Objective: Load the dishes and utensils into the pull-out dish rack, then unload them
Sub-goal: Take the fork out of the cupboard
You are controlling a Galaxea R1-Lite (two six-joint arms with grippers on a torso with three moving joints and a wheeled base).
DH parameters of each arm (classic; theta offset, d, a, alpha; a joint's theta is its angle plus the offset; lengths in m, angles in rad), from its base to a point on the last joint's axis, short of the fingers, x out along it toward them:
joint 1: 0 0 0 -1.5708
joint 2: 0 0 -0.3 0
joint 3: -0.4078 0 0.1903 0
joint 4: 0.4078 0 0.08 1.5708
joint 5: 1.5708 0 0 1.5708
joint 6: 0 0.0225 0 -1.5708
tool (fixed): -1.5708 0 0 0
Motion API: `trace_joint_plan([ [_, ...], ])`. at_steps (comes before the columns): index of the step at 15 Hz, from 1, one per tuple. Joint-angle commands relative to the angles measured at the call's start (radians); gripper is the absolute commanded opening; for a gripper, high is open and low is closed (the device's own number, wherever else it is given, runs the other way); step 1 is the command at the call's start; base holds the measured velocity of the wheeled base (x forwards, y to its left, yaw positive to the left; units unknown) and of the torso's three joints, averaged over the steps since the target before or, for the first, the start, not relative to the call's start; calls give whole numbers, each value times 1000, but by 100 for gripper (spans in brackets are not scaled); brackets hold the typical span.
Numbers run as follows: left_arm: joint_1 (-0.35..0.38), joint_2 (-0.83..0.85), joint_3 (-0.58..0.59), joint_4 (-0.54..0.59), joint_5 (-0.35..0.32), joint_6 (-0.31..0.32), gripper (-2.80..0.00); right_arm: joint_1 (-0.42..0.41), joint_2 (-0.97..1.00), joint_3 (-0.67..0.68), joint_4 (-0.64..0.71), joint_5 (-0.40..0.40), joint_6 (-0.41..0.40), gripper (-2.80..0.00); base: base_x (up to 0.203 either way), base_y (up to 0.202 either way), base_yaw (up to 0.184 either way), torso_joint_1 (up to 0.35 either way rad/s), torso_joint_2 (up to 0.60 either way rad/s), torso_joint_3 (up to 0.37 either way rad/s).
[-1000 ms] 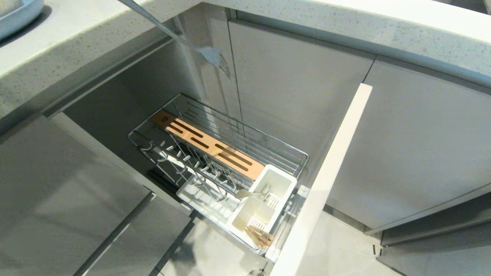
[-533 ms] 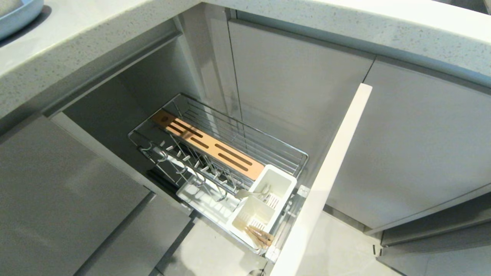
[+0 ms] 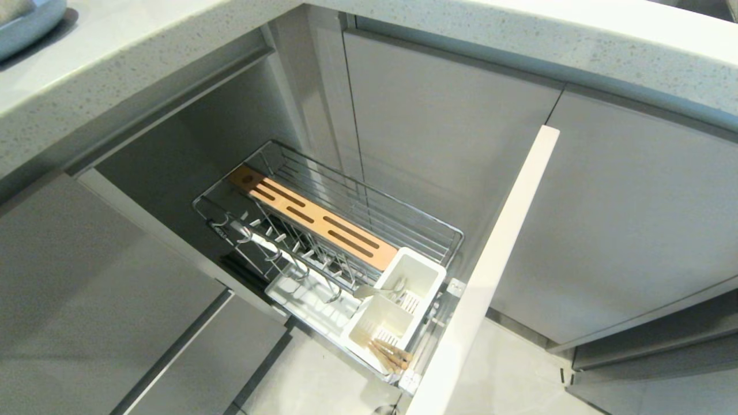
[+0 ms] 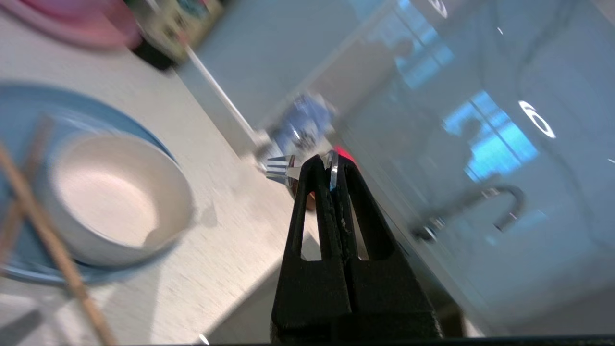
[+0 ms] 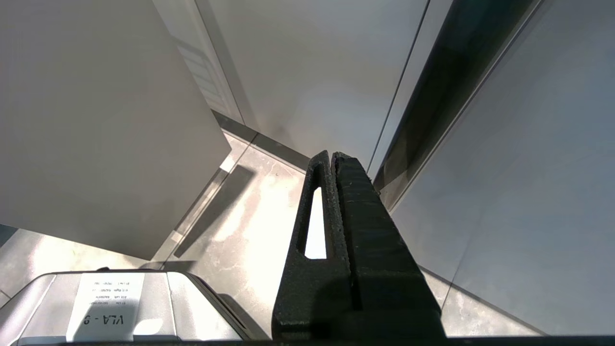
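Fork (image 4: 281, 171), handle hidden, sits clamped in left gripper (image 4: 331, 166) above blurred countertop (image 4: 211, 250).

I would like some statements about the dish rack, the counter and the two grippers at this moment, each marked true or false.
1. The left gripper is shut on a fork. True.
2. The white bowl sits in the dish rack. False: it sits on the blue plate on the counter.
3. Chopsticks lie in the rack's white caddy. True.
4. The right gripper holds a spoon. False: it is shut on nothing.
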Motion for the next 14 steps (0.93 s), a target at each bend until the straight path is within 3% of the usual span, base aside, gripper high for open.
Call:
trace_joint_plan([
  [1, 167, -23, 1, -2, -18, -3, -280, 0, -4, 2, 0, 0, 1, -280, 0, 0, 0, 0, 0, 0],
  [4, 395, -26, 30, -3, -100, -2, -280, 0, -4, 2, 0, 0, 0, -280, 0, 0, 0, 0, 0, 0],
  [8, 633, -28, 97, -16, -194, 36, -280, 0, -3, 2, 0, 0, 0, -280, 0, 0, 0, 0, 0, 0],
  [10, 661, -35, 166, -72, -243, 82, -280, 0, -4, 2, 0, 0, 0, -280, 0, 0, 0, 0, 0, 0],
  [14, 663, -50, 276, -259, -258, 128, -280, 0, -3, 2, 0, 0, 0, -280, 0, 0, 0, 0, 0, 0],
])
